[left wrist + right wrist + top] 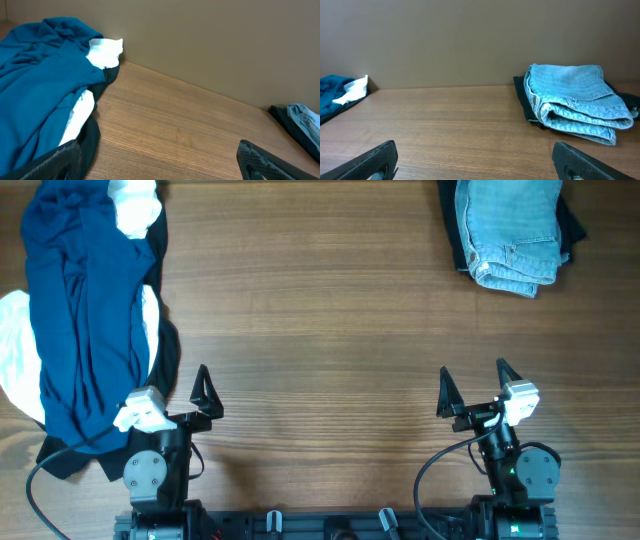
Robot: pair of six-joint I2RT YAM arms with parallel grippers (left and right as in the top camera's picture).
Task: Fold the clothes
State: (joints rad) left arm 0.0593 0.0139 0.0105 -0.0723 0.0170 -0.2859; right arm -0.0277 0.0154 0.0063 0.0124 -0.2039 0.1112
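Denim shorts [510, 230] lay folded at table [320, 310] far-right corner. Navy-and-white heap [85, 320] along table left edge was unfolded, work outstanding. Left gripper [160, 170] and right gripper [476, 385] gaped wide, empty, at table front edge.

Even bright lighting, soft shadows, sharp focus

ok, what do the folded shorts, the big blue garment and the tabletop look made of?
Folded shorts: pale washed denim, stitched seams and faded weave.
Blue garment: soft matte knit, likely cotton jersey; drapes in loose wrinkles.
Tabletop: wood grain, low sheen; solid or laminate, cannot tell.
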